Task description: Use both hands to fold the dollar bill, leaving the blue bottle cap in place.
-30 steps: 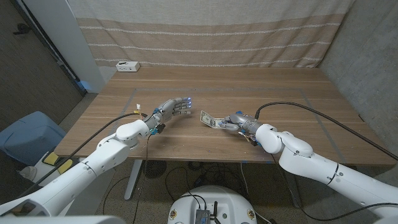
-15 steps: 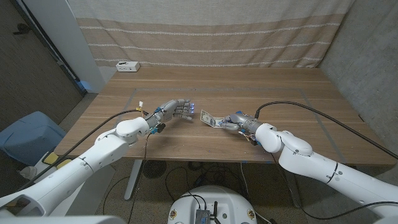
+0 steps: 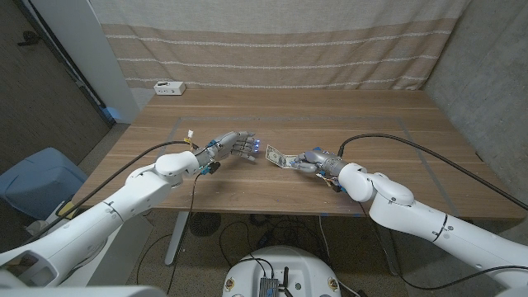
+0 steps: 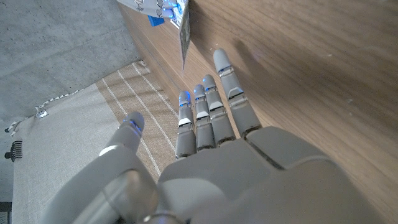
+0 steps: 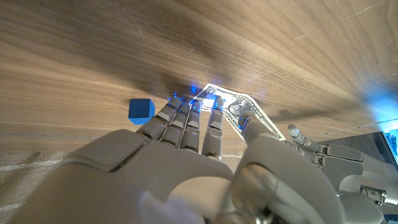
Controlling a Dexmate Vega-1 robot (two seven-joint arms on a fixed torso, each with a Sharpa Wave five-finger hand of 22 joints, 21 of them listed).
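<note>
The dollar bill (image 3: pixel 278 158) lies at the middle of the wooden table (image 3: pixel 330 115), with the end toward my left hand raised off the wood. My right hand (image 3: pixel 313 161) holds its other end, fingertips on the paper and thumb (image 5: pixel 250 124) against the bill (image 5: pixel 249 112). The small blue bottle cap (image 5: pixel 141 108) sits on the wood just beside those fingertips. My left hand (image 3: pixel 238 146) hovers with its fingers straight and apart, holding nothing, its tips a short gap from the raised end. In the left wrist view the bill (image 4: pixel 185 34) shows edge-on beyond the fingers (image 4: pixel 208 109).
A white box (image 3: pixel 169 87) stands at the table's back left corner. Blue tape marks (image 3: pixel 181 126) run along the left side. A blue bin (image 3: pixel 37 177) sits on the floor to the left. A striped curtain hangs behind the table.
My left hand has moved right, toward the bill's raised end, closing most of the gap. The right hand and the bill have stayed put.
</note>
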